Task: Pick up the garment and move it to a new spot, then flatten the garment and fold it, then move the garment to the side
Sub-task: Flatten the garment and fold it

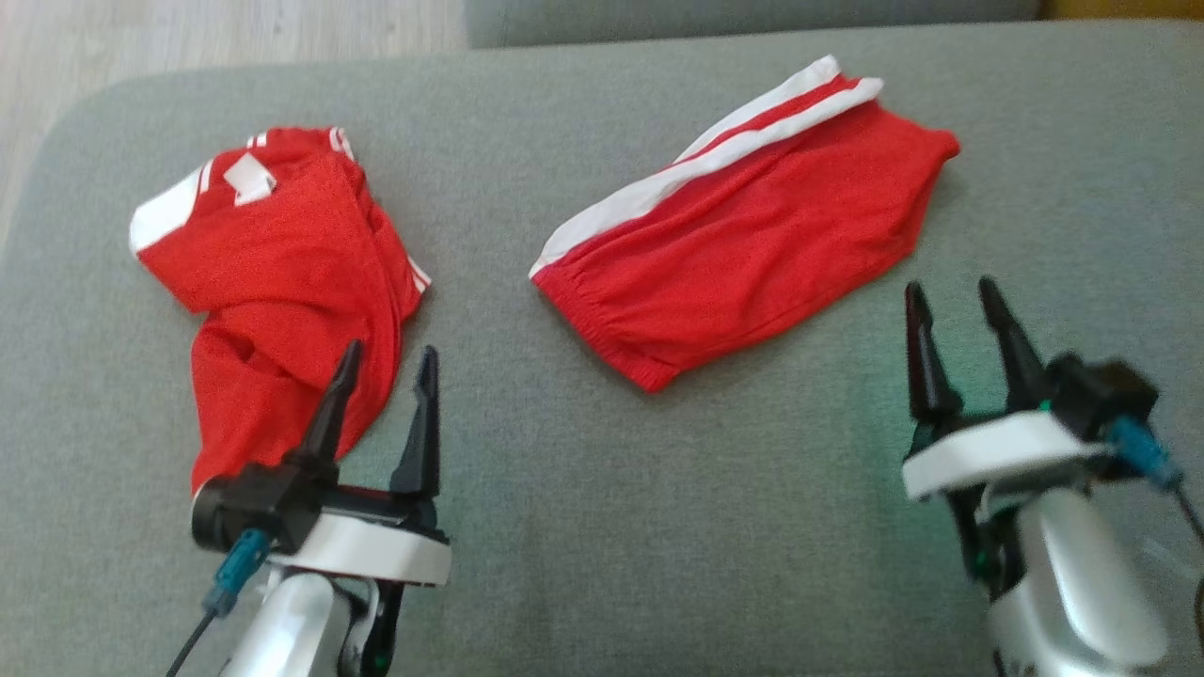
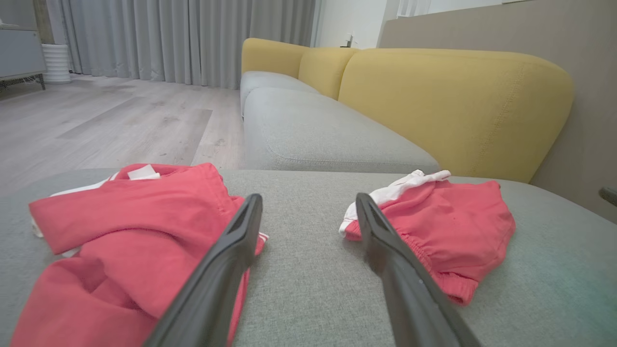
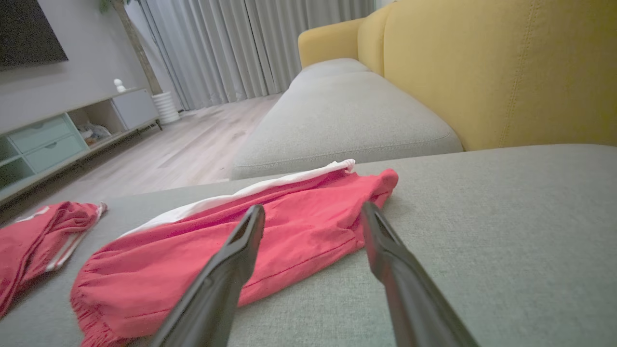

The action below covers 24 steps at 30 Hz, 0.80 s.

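My left claw (image 1: 391,350) stands wide open and holds nothing. It hangs over the near left part of the grey sofa seat (image 1: 602,545), fingers pointing away from me. My right claw (image 1: 949,285) is just as wide and just as empty, over the near right part of the same seat.

Two red garments lie on the seat, well apart from each other. The crumpled red garment (image 1: 273,282) is on the left, bunched and twisted, with white stripes and a white tag showing at its far end. Its near tail runs down beside my left claw. In the head view my left finger (image 1: 331,414) crosses the cloth's right edge, but I cannot tell whether it touches the fabric or sits just above it. The other finger is over bare seat.

The red shorts (image 1: 752,235) lie to the right of centre, fairly flat and slanting, with a white band along the far left edge and the gathered waistband nearest me. My right claw is near their right end, over bare seat, not touching them.

Past the seat I see a yellow backrest (image 2: 448,106), a wooden floor (image 2: 120,120) and grey curtains (image 2: 183,38).
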Motion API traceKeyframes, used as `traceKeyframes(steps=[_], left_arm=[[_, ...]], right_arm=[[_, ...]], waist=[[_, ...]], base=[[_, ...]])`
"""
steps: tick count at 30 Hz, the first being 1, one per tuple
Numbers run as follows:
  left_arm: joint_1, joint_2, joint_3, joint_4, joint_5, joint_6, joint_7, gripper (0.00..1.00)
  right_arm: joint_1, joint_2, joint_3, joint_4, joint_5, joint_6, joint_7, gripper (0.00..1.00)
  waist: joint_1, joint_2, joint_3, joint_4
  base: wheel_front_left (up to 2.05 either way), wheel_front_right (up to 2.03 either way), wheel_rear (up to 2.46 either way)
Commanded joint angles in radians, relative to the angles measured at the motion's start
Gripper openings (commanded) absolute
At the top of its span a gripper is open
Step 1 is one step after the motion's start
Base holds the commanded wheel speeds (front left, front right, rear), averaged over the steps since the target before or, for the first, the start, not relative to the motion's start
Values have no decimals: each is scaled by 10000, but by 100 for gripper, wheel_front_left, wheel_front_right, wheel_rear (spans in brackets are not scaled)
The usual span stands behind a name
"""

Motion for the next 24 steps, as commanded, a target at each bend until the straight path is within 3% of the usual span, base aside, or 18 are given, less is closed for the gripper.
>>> traceKeyframes(steps=[1, 7, 16, 24], left_arm=[[-581, 28, 489, -318, 119, -62, -52, 100], [-1046, -342, 538, -191, 466, -475, -53, 100], [-1606, -754, 584, 119, 721, -888, -53, 100], [-1792, -961, 663, 227, 829, -1049, -53, 100]], right_arm=[[-709, 31, 93, -410, -151, -19, 135, 100], [-2502, -144, -916, -60, -869, -19, 1673, 100], [-5367, -858, -3016, 2522, -2417, -19, 4133, 100], [-6220, -1581, -3785, 4606, -4055, -19, 4534, 100]], waist=[[0, -1, 255, 137], [0, -1, 1113, 590], [0, -1, 2094, 1490], [0, -1, 2412, 1887]], base=[[0, 0, 0], [0, 0, 0], [0, 0, 0], [0, 0, 0]])
